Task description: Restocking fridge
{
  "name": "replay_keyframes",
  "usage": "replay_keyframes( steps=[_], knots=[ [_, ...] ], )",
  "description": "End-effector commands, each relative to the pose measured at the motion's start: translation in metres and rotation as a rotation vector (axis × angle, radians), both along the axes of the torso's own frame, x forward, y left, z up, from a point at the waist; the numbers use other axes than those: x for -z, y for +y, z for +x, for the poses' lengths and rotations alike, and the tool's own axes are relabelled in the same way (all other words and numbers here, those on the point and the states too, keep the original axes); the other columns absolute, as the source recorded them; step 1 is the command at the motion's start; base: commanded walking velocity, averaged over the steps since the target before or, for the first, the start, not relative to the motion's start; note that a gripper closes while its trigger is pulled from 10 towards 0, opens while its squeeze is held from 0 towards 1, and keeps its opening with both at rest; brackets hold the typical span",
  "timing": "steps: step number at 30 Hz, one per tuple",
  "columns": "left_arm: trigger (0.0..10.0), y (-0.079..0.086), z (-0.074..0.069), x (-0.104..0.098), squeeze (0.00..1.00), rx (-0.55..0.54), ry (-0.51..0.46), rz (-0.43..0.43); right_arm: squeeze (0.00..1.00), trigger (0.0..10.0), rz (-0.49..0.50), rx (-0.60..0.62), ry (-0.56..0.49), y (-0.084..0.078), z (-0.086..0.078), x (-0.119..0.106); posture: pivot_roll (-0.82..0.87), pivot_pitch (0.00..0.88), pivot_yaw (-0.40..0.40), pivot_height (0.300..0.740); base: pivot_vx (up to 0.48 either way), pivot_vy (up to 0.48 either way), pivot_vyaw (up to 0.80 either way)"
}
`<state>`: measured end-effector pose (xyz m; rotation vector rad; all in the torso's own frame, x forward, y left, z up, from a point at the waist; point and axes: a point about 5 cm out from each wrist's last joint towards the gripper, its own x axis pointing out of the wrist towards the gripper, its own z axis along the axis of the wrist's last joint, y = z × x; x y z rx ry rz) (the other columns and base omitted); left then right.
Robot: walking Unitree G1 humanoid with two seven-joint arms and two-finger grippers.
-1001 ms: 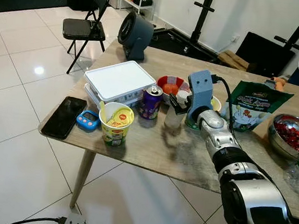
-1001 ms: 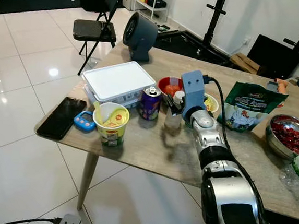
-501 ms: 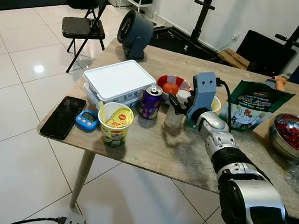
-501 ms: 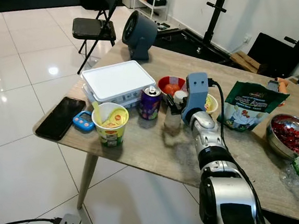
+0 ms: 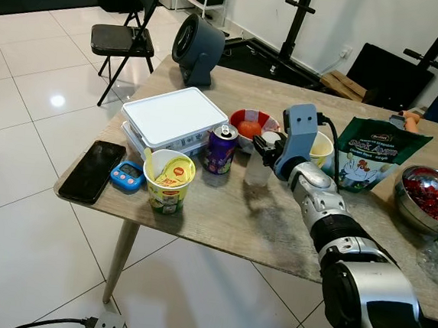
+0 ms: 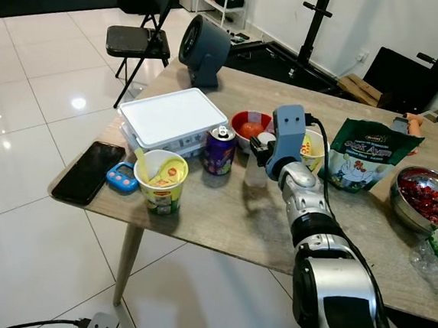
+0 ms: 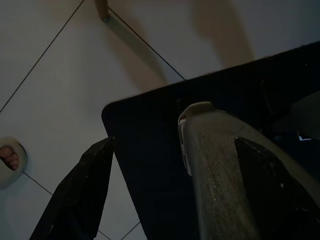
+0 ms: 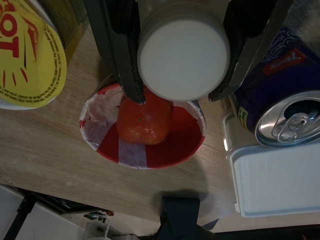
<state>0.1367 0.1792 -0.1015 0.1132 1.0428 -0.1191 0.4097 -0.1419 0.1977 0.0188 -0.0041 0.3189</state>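
My right gripper (image 5: 267, 144) is shut on a small clear bottle (image 5: 254, 171) with a white cap (image 8: 183, 55), held just over the wooden table (image 5: 222, 218). The right wrist view shows the cap clamped between both black fingers (image 8: 120, 50). Under and beyond it are a red bowl (image 8: 145, 147) holding an orange-red fruit (image 8: 145, 120), a purple drink can (image 5: 221, 149) and a yellow noodle cup (image 5: 169, 181). My left gripper (image 7: 175, 190) hangs low beside a wooden table leg (image 7: 220, 170), fingers spread open.
A white lidded box (image 5: 175, 118), a black phone (image 5: 93, 171) and a blue timer (image 5: 129, 176) lie to the left. A grey fan (image 5: 197, 48) stands at the back. A green snack bag (image 5: 373, 158) and a steel bowl (image 5: 427, 199) sit right. A folding chair (image 5: 126, 41) stands on the tiled floor.
My right gripper has risen a little and drifted slightly right with the bottle in its grip. The other things on the table have stayed put.
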Motion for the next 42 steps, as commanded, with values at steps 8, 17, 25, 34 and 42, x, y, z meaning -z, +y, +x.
replay_keyframes(
  steps=[8, 17, 25, 34, 42],
  knots=[
    [10.0, -0.004, -0.038, 0.014, 0.0, 0.01, 0.19, -0.013, 0.0, 0.0, 0.142, -0.162, -0.072, -0.011, -0.004, -0.017, -0.03, 0.086, -0.091, 0.74, 0.0, 0.0, 0.0],
    [10.0, -0.005, -0.033, 0.013, 0.0, 0.009, 0.183, -0.025, 0.0, 0.0, 0.027, -0.394, -0.128, -0.035, -0.025, -0.013, -0.04, 0.065, -0.086, 0.74, 0.0, 0.0, 0.0],
    [10.0, -0.005, -0.03, 0.012, 0.0, 0.003, 0.18, -0.039, 0.0, 3.0, -0.098, -0.517, -0.115, -0.064, -0.048, -0.006, -0.06, 0.048, -0.08, 0.74, 0.0, 0.0, 0.0],
    [10.0, -0.005, -0.027, 0.011, 0.0, 0.002, 0.178, -0.047, 0.0, 10.0, -0.064, -0.749, -0.061, -0.085, -0.094, -0.001, -0.07, 0.037, -0.075, 0.74, 0.0, 0.0, 0.0],
    [10.0, -0.005, -0.027, 0.011, 0.0, 0.021, 0.191, -0.035, 0.0, 10.0, -0.045, -0.743, 0.004, -0.091, -0.107, 0.018, -0.07, 0.032, -0.073, 0.74, -0.129, 0.0, 0.0]
  ],
)
